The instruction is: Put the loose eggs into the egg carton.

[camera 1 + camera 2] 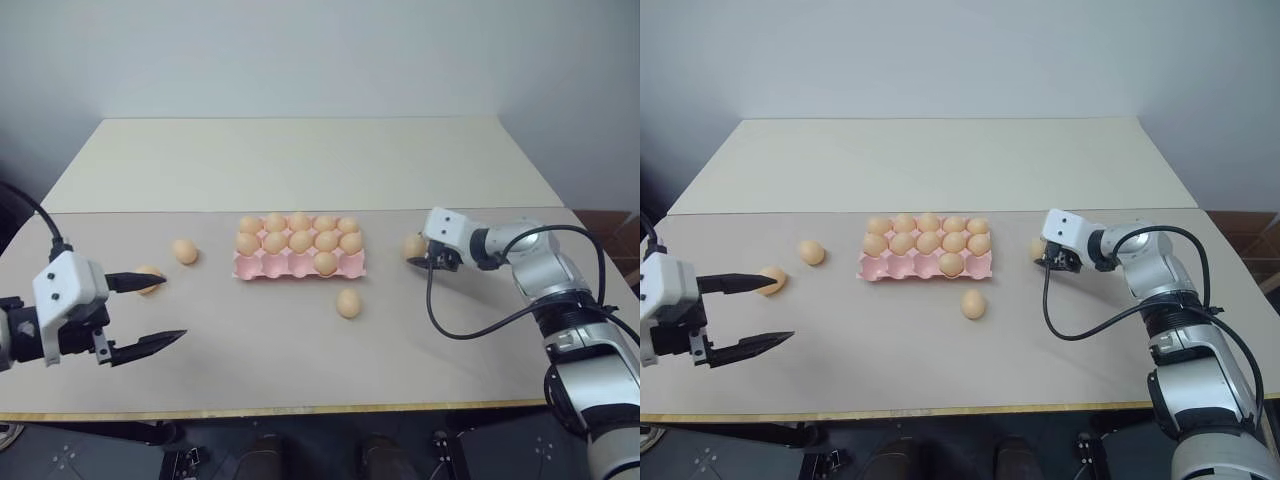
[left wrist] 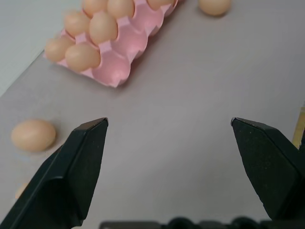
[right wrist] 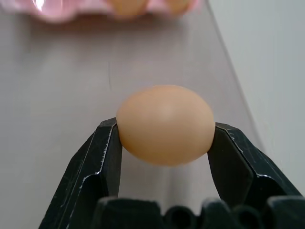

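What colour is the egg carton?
Pink; the egg carton shows best in the left eye view, most cups filled with light orange-tan eggs.

The pink egg carton (image 1: 300, 262) lay flat mid-tabletop, its 2 far rows filled with 10 tan eggs and 1 more in the near row, 4 near cups empty. At its 9 o'clock lay 2 loose eggs (image 1: 184, 251), the farther one (image 1: 148, 278) partly hidden. Another (image 1: 348, 303) lay at 5 o'clock. At 3 o'clock, 1 egg (image 3: 165, 125) sat pinched between black jaws.
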